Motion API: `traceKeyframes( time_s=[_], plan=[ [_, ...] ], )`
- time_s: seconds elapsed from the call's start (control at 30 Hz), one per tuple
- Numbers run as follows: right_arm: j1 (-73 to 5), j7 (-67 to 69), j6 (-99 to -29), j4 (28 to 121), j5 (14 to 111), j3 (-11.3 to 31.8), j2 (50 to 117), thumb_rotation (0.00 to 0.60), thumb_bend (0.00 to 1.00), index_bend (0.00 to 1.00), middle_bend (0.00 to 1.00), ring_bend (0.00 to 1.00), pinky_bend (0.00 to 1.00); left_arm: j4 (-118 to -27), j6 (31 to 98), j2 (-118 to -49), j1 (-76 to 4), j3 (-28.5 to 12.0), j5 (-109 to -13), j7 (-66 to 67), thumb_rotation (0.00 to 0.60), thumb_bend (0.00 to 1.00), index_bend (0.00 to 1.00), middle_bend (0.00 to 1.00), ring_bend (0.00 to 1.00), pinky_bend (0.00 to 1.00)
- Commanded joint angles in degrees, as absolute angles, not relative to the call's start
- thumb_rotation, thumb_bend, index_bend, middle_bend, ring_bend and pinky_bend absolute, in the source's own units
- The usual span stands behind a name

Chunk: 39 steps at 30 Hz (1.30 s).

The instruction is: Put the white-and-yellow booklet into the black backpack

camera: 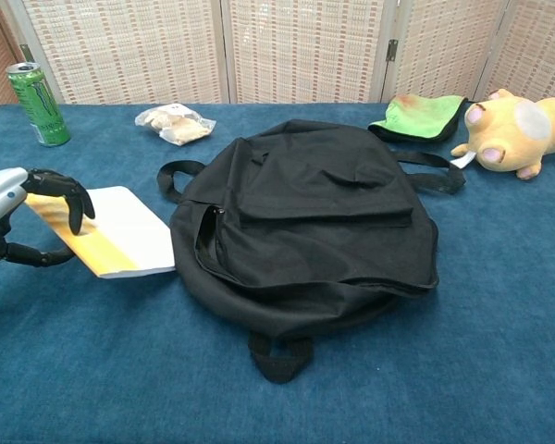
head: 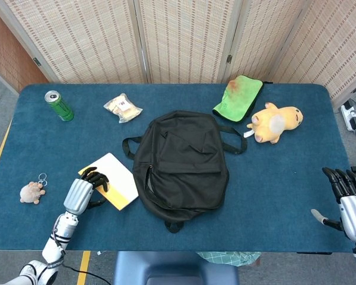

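The white-and-yellow booklet (head: 115,181) (camera: 120,231) lies left of the black backpack (head: 181,160) (camera: 314,213), nearly touching it. My left hand (head: 83,190) (camera: 23,213) grips the booklet's yellow outer edge, dark fingers curled over the top and thumb underneath, and that edge is tilted a little off the table. The backpack lies flat in the middle, with a zip opening on the side facing the booklet. My right hand (head: 347,199) hovers at the table's right front edge, fingers spread, holding nothing.
A green can (head: 59,105) (camera: 37,91) and a snack bag (head: 123,107) (camera: 174,123) sit at the back left. A green cloth (head: 238,97) and a yellow plush toy (head: 276,123) (camera: 518,125) lie back right. A small plush keychain (head: 32,191) lies at the far left.
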<state>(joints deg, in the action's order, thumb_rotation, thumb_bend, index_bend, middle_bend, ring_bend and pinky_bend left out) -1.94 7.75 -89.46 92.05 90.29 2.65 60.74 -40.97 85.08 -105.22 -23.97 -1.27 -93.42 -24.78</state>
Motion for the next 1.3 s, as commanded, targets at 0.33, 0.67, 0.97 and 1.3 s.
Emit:
traceKeyframes(
  time_s=[0.33, 0.67, 0.97, 1.3],
  plan=[
    [-2.1, 6.9, -89.9, 92.9, 91.6, 2.5, 60.6, 0.6, 0.19, 0.09, 0.15, 0.1, 0.05, -38.8, 88.9, -105.3, -23.3, -0.1, -95.0, -23.8, 0.6, 0.5, 0.7, 0.51, 0.42, 0.25],
    [-5.8, 2.6, -83.7, 97.3, 94.4, 1.3, 60.0, 0.6, 0.19, 0.09, 0.15, 0.1, 0.06, -42.2, 99.5, -101.2, -20.6, 0.1, -97.5, -19.2, 0.6, 0.54, 0.71, 0.55, 0.45, 0.26],
    [-14.5, -1.6, -69.1, 102.1, 93.1, 1.6, 62.6, 0.6, 0.19, 0.18, 0.16, 0.13, 0.14, -47.3, 105.9, -97.9, -20.4, 0.9, -101.7, -14.4, 0.6, 0.54, 0.72, 0.57, 0.46, 0.26],
    [-24.8, -4.6, -54.4, 101.2, 85.2, 4.8, 72.6, 0.6, 0.22, 0.24, 0.17, 0.14, 0.14, -52.1, 107.8, -95.9, -21.3, 1.0, -104.5, -11.3, 0.6, 0.54, 0.72, 0.57, 0.46, 0.26]
  ],
)
